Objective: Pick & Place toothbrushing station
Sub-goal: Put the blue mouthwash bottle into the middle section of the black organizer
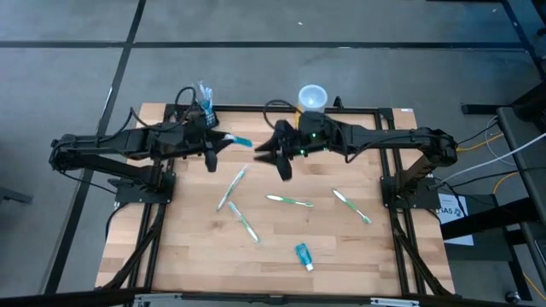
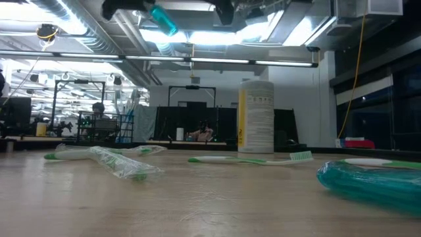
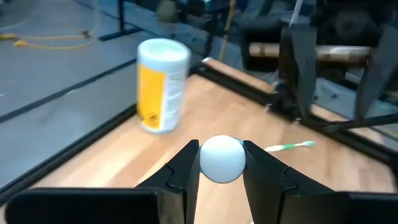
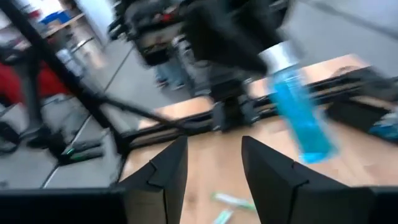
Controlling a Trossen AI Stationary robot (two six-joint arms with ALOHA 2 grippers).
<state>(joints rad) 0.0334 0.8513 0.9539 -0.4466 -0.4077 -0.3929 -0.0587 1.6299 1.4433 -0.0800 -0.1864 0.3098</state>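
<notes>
The left gripper (image 1: 223, 141) is hovering above the table's (image 1: 188, 247) far left part, its fingers (image 3: 186, 171) clamped on the white cap of a blue tube (image 1: 241, 141) that is pointing right, toward the other arm. The right gripper (image 1: 271, 158) is hanging just beside the tube's free end with its fingers (image 4: 168, 168) spread apart around nothing. The toothbrushing station (image 1: 206, 108) is sitting at the far left edge, brushes standing in it. The white-and-yellow cup (image 1: 312, 96) is standing at the far edge. Several toothbrushes (image 1: 290, 201) are lying scattered across the middle, and a small teal tube (image 1: 303, 254) is lying nearer.
</notes>
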